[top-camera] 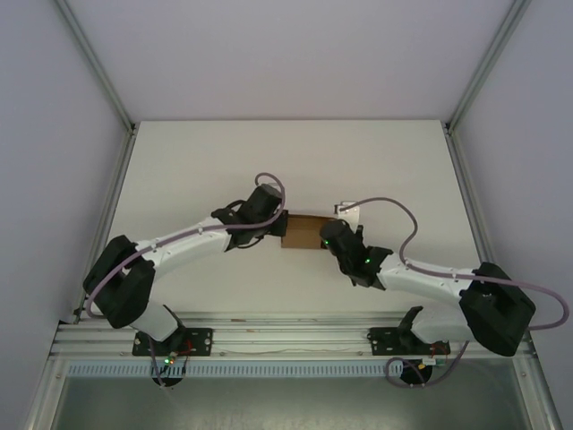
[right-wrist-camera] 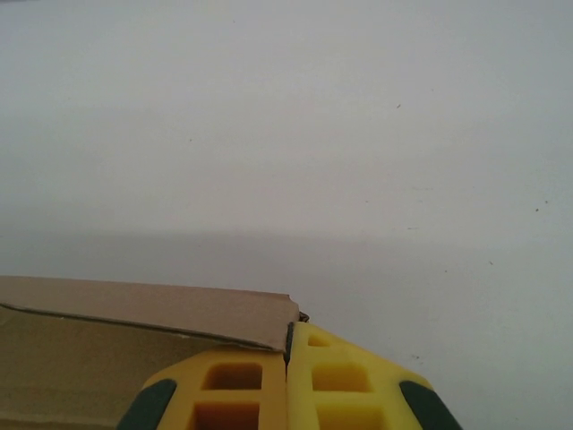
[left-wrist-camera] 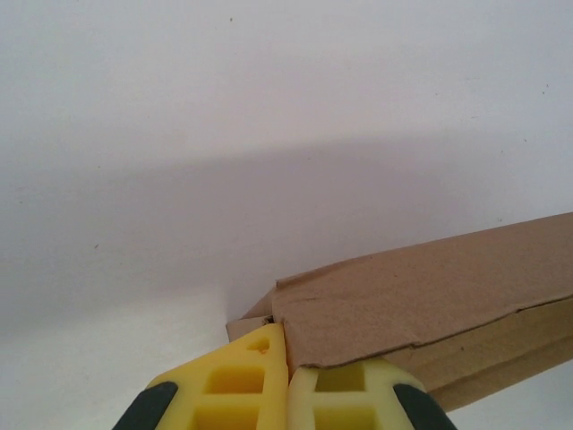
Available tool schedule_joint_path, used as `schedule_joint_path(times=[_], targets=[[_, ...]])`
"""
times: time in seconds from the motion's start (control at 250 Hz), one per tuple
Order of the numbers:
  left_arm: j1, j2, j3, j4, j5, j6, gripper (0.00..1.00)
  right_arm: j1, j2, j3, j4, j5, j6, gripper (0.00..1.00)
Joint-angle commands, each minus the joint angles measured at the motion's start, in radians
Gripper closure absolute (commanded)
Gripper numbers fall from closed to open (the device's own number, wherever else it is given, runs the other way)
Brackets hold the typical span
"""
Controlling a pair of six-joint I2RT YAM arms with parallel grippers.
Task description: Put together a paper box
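Note:
The paper box [top-camera: 303, 231] is a small partly folded brown cardboard box in the middle of the white table, held between both arms. My left gripper [top-camera: 279, 224] is at its left end and my right gripper [top-camera: 329, 236] at its right end. In the left wrist view the yellow fingers [left-wrist-camera: 242, 381] are closed together, and my left gripper [left-wrist-camera: 286, 345] pinches the corner edge of the paper box [left-wrist-camera: 430, 287]. The right wrist view is alike: my right gripper [right-wrist-camera: 288, 336] is shut on the end of a top flap of the paper box [right-wrist-camera: 134, 309].
The white table [top-camera: 295, 161] is walled by pale panels with aluminium posts [top-camera: 98, 67] at the left and right. A metal rail [top-camera: 286, 340] runs along the near edge, carrying both arm bases. Lilac cables [top-camera: 407, 224] loop off each arm.

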Motion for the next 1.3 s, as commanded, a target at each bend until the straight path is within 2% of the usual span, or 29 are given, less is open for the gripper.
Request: schedule_joint_path(times=[0.0,0.108,0.216,0.34,0.504,0.596,0.7,0.835,0.959,1.251,1.299], targets=[[-0.056,0.029,-0.119,-0.08,-0.084,0.01,1.0,0.001,0.001,-0.09,0.005,-0.033,-0.016,1.0],[-0.106,0.019,-0.179,-0.028,-0.141,0.007,1.0,0.001,-0.015,-0.13,0.032,-0.041,-0.011,1.0],[-0.127,0.004,-0.233,0.016,-0.182,-0.014,1.0,0.001,-0.054,-0.147,0.024,-0.065,-0.003,0.86],[-0.136,-0.008,-0.253,0.016,-0.228,-0.025,1.0,0.001,-0.113,-0.132,-0.045,-0.087,0.027,0.78],[-0.146,-0.015,-0.24,0.014,-0.256,-0.013,1.0,-0.009,-0.197,-0.085,-0.128,-0.188,0.017,0.41],[-0.159,-0.011,-0.224,0.012,-0.285,-0.011,1.0,-0.023,-0.232,-0.047,-0.159,-0.243,0.017,0.31],[-0.166,-0.001,-0.204,0.001,-0.295,-0.005,1.0,-0.046,-0.274,-0.016,-0.159,-0.271,0.027,0.25],[-0.182,0.006,-0.182,-0.021,-0.304,-0.001,1.0,-0.1,-0.303,0.026,-0.156,-0.292,0.05,0.21],[-0.186,0.004,-0.169,-0.031,-0.318,0.001,1.0,-0.138,-0.283,0.049,-0.192,-0.261,0.079,0.22],[-0.189,-0.002,-0.144,-0.03,-0.305,0.018,0.99,-0.209,-0.171,-0.043,-0.111,-0.3,0.163,0.32],[-0.188,-0.005,-0.135,-0.035,-0.293,0.028,0.95,-0.21,-0.15,-0.064,-0.098,-0.314,0.177,0.33]])
